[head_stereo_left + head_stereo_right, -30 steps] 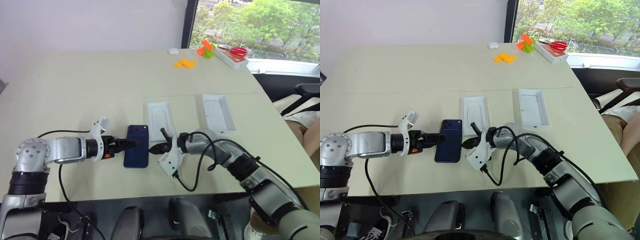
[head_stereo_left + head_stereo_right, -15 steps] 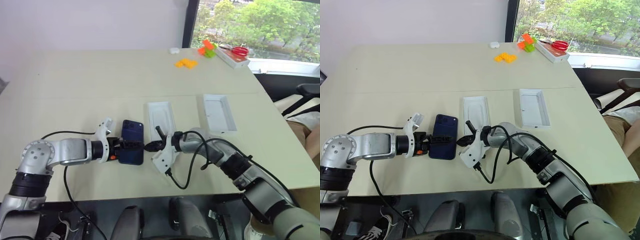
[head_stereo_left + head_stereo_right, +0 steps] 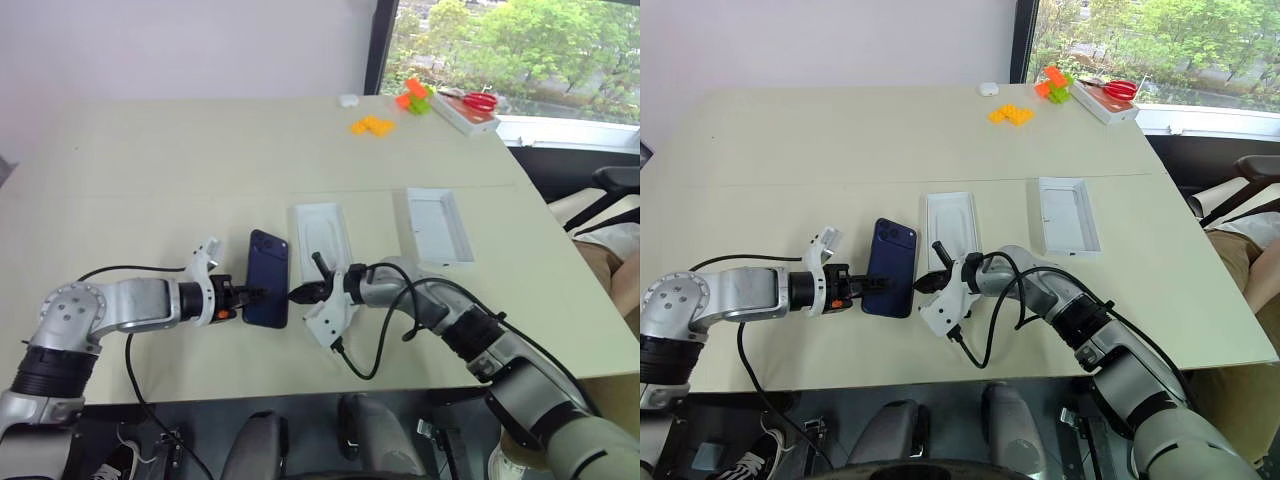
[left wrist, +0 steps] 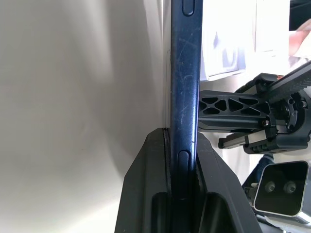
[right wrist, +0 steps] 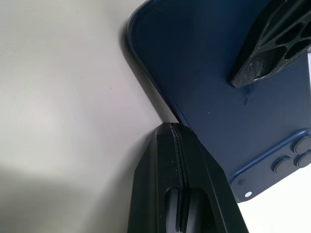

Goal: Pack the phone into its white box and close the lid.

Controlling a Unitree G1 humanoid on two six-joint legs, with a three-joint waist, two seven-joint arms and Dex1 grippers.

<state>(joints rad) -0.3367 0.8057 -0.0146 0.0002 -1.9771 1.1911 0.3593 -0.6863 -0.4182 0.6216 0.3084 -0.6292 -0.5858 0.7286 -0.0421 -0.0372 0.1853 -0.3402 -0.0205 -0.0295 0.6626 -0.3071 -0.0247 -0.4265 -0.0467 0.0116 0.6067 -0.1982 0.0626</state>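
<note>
- The left pincer [image 3: 252, 295] was clamped on the phone [image 3: 268, 279], one black finger on each broad face, as the left wrist view showed along the phone's thin edge [image 4: 184, 97].
- A second before, that pincer had stood wide beside the phone, which then lay flat on the worktop [image 3: 200, 160]; now the phone was still nearly flat, its navy back and camera cluster facing up.
- The right pincer [image 3: 297, 295] was closed tight with nothing between its fingers, its tip against the phone's lower right edge; in the right wrist view its fingers [image 5: 182, 194] met the rim of the phone [image 5: 233, 97].
- Compared with the earlier frame, the right pincer sat closer in to the left, against the phone rather than just off its side.
- The white box [image 3: 322, 236] lay open on the worktop just beyond the phone, unmoved.
- The lid [image 3: 437, 224] lay well to the right of the box, white inside facing up, also unmoved.
- Far across the worktop sat orange blocks [image 3: 370, 126], an orange-and-green toy [image 3: 411, 97], a small white object [image 3: 347, 101] and red scissors [image 3: 477, 101] on a flat white box [image 3: 458, 115].
</note>
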